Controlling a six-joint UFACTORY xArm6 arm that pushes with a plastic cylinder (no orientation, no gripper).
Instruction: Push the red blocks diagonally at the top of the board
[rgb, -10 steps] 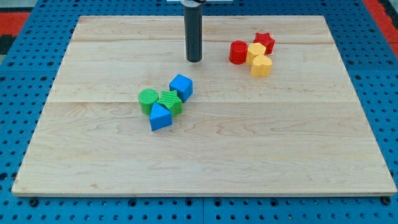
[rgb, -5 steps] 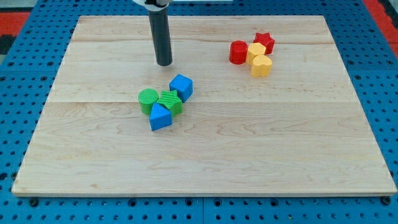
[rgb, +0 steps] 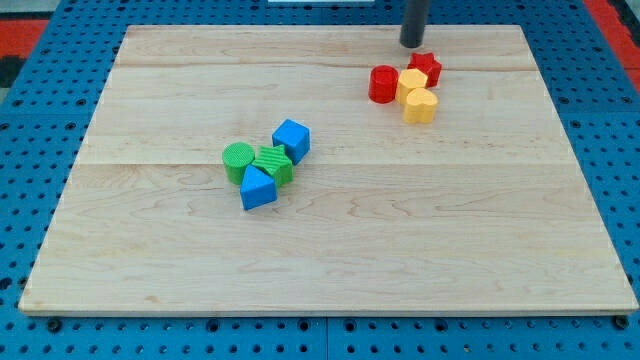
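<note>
A red cylinder and a red star sit near the board's top right. Two yellow blocks lie between and below them, touching. My tip stands just above the red star and a little to its left, close to it but apart from it. The rod runs up out of the view's top.
A second cluster sits left of centre: a green cylinder, a green ridged block, a blue cube and a blue wedge-like block. The wooden board lies on a blue pegboard.
My tip moved left from the top middle, then swung far right and up to just above the red star. No block has moved.
</note>
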